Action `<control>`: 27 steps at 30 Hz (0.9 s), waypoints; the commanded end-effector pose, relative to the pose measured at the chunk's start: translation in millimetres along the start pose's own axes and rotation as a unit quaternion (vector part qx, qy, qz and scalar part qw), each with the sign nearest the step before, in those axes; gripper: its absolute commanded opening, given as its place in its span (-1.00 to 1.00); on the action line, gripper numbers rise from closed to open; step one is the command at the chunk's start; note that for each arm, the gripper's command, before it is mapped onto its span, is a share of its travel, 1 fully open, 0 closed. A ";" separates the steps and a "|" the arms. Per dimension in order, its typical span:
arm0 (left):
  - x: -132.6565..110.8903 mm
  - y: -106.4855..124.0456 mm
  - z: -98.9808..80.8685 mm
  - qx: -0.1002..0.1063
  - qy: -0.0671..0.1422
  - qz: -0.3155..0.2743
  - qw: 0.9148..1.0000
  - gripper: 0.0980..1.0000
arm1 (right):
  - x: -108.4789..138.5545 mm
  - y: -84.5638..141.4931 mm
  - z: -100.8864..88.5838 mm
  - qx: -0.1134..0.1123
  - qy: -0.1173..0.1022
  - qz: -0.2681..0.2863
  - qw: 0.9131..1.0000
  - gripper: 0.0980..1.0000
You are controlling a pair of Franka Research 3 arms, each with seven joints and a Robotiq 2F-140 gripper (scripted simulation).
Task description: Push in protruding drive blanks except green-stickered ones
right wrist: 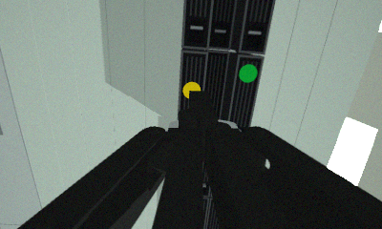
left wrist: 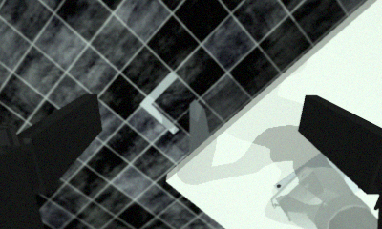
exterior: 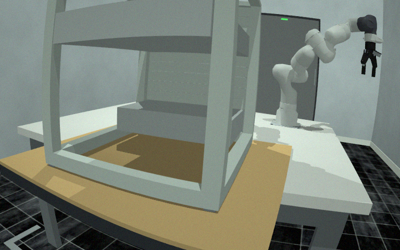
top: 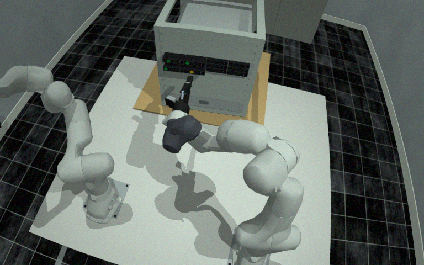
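Observation:
The grey rack [top: 221, 90] [exterior: 216, 102] [right wrist: 64, 72] stands upright, with black drive blanks across its front. In the top view the blanks left of centre stand proud of those at right; exact depths are unclear. Green stickers [top: 168, 61] [right wrist: 247, 73] mark several blanks, and a yellow sticker [top: 191, 72] [right wrist: 191, 90] marks one in the lower row. My right gripper [top: 189, 77] [right wrist: 198, 106] is shut and empty, its tips just in front of and below the yellow-stickered blank; contact cannot be told. My left gripper [exterior: 368, 75] [left wrist: 201, 113] is open and empty, far from the rack.
The rack stands on a wooden board [top: 263, 98] [exterior: 251, 191] on the white table top [top: 306, 131] [exterior: 326, 182]. The left arm [top: 78, 131] stands at the left in the top view. The right arm [top: 244, 136] reaches across the table from the right.

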State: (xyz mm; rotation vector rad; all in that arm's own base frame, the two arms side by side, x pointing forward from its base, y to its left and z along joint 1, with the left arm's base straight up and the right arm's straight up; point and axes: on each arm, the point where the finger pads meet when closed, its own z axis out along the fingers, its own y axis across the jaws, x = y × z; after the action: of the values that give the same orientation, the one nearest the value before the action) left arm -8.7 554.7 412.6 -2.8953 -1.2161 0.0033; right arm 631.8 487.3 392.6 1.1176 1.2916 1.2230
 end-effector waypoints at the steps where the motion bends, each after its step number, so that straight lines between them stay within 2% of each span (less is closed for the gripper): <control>1: 0.0 0.4 -0.3 -0.001 0.001 -0.003 1.000 1.00 | -5.6 -4.6 -3.6 0.002 0.011 0.032 0.999 -1.00; 13: 0.0 0.4 -0.3 -0.001 0.001 -0.003 1.000 1.00 | -12.2 -6.9 -2.7 0.002 0.011 0.032 0.999 -1.00; 20: 0.0 0.4 -0.3 -0.001 0.001 -0.003 1.000 1.00 | -11.4 -7.0 31.1 0.002 0.011 0.032 0.999 -1.00; 27: 0.0 0.4 -0.3 -0.001 0.001 -0.003 1.000 1.00 | -11.3 -7.0 35.0 0.002 0.011 0.032 0.999 -1.00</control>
State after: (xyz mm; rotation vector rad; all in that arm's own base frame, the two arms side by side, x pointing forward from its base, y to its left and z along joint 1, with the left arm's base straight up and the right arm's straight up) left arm -8.7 554.7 412.6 -2.8953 -1.2161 0.0033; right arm 668.4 473.1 387.4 1.1705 1.2706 1.2825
